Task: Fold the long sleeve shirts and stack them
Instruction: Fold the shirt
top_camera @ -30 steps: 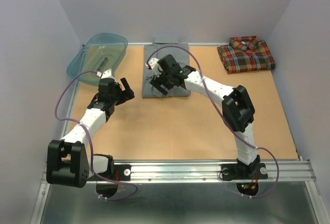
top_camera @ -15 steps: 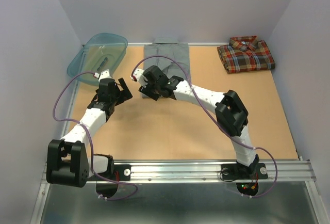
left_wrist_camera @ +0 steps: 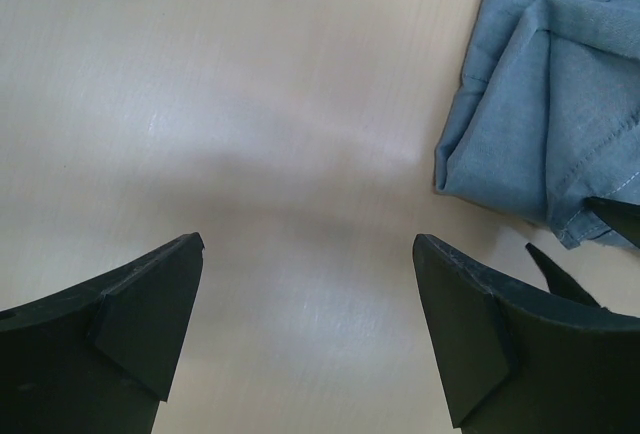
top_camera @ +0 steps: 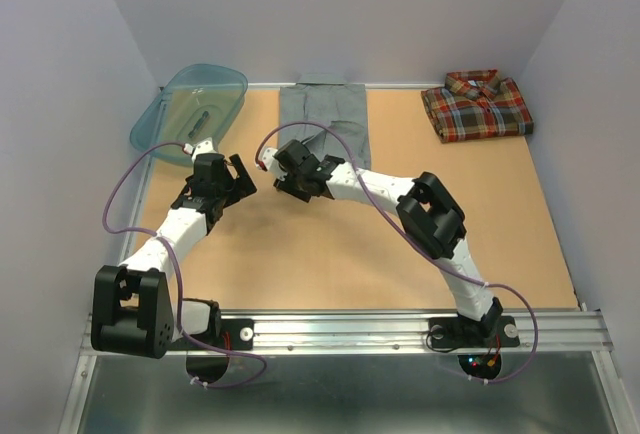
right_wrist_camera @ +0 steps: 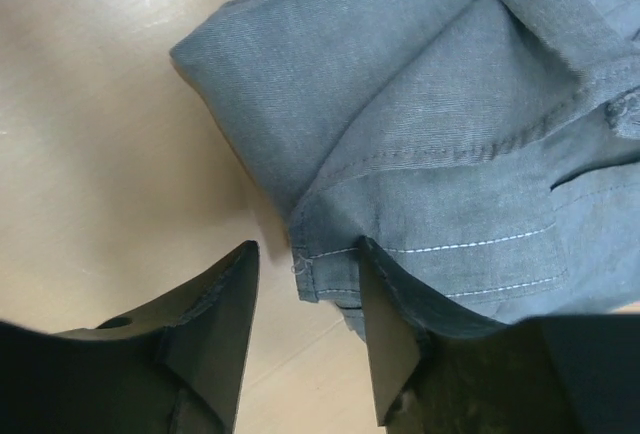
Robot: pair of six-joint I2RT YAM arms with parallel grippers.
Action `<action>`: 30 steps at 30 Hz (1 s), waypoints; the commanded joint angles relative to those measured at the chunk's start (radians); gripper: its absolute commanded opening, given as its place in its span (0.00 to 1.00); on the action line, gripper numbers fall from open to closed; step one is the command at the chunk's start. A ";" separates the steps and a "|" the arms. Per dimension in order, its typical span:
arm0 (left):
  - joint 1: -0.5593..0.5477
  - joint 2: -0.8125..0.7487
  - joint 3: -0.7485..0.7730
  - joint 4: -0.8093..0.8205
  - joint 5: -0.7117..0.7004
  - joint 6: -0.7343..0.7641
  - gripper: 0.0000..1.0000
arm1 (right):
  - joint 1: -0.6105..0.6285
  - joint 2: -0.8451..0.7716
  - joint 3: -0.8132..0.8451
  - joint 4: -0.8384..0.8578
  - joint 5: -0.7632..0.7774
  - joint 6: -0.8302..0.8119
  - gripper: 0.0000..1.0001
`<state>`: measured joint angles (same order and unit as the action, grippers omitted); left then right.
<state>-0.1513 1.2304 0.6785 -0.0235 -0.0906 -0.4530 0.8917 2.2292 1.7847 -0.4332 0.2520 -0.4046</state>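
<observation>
I am seeing the plain grey collared cloth shirt [top_camera: 325, 119] lying lengthwise at the far middle of the tan table [top_camera: 330, 254], and the red, orange and dark blue plaid shirt [top_camera: 477, 106] sitting folded in the far right corner. The right gripper [right_wrist_camera: 307, 246] is straddling the grey shirt's near left hem corner, fingers half spread; I cannot tell if they are pinching it. The left gripper [left_wrist_camera: 310, 244] is hovering spread wide just beside that corner.
</observation>
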 commanded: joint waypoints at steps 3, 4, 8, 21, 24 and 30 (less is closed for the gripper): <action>-0.007 -0.008 0.035 0.002 -0.021 -0.001 0.97 | 0.009 -0.008 -0.002 0.071 0.098 -0.030 0.37; -0.007 -0.008 0.033 0.000 -0.021 -0.001 0.98 | 0.009 -0.011 -0.004 0.079 0.116 -0.036 0.33; -0.007 -0.011 0.035 0.000 -0.021 -0.001 0.97 | 0.010 -0.019 -0.002 0.086 0.132 -0.045 0.19; -0.007 -0.012 0.033 0.002 -0.015 -0.001 0.98 | -0.005 -0.023 0.097 0.105 0.228 -0.102 0.04; -0.007 -0.014 0.032 0.000 -0.014 0.002 0.97 | -0.030 0.006 0.146 0.114 0.251 -0.112 0.05; -0.007 -0.017 0.029 -0.004 -0.012 0.004 0.97 | -0.080 0.059 0.254 0.140 0.271 -0.138 0.14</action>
<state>-0.1513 1.2304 0.6785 -0.0273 -0.0906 -0.4530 0.8474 2.2562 1.9377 -0.3687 0.4854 -0.5171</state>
